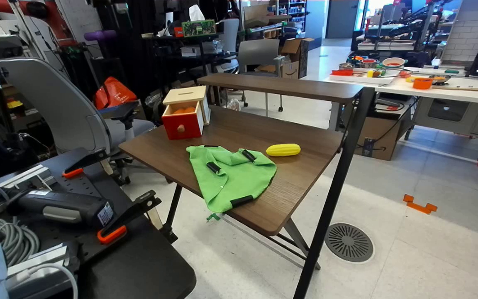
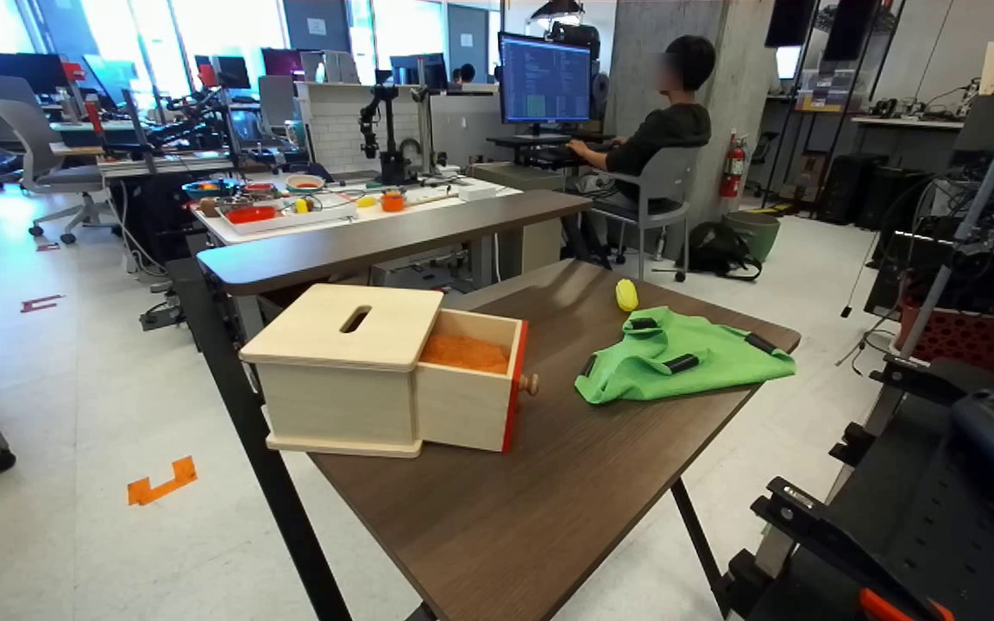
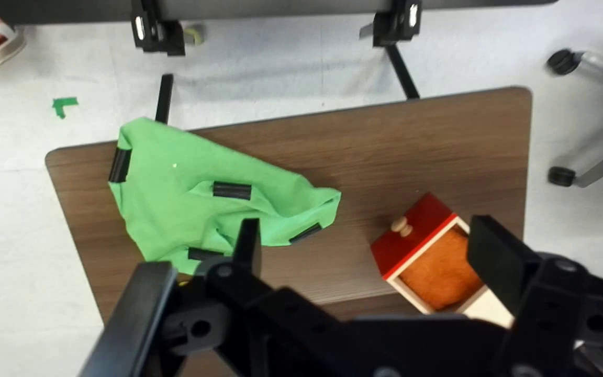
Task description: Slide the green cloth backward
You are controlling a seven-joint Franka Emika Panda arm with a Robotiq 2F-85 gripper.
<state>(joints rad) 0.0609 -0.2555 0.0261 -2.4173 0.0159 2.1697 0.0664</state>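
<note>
Cloth (image 3: 181, 193) lies rumpled on the tabletop (image 3: 411, 141), likely light and limp, best pinched at a raised fold; the pincer (image 3: 370, 251) stands spread, grasping nothing.

Green cloth (image 1: 239, 178), 4 black strips (image 1: 242, 201) on it, brown table (image 1: 247, 126)

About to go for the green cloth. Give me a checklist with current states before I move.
1. The hand is open: ok; spread wide, gripping nothing.
2. Height of the hand above the green cloth: cannot tell; hand absent from both exterior views.
3. The green cloth flat: not ok; rumpled and folded.
4. The green cloth wholly on the tabletop: not ok; one corner juts past the edge.
5. The green cloth apart from the yellow toy corn cob: cannot tell; they lie very close.
6. The green cloth apart from the red-fronted drawer: ok; the wrist view shows a gap.
</note>
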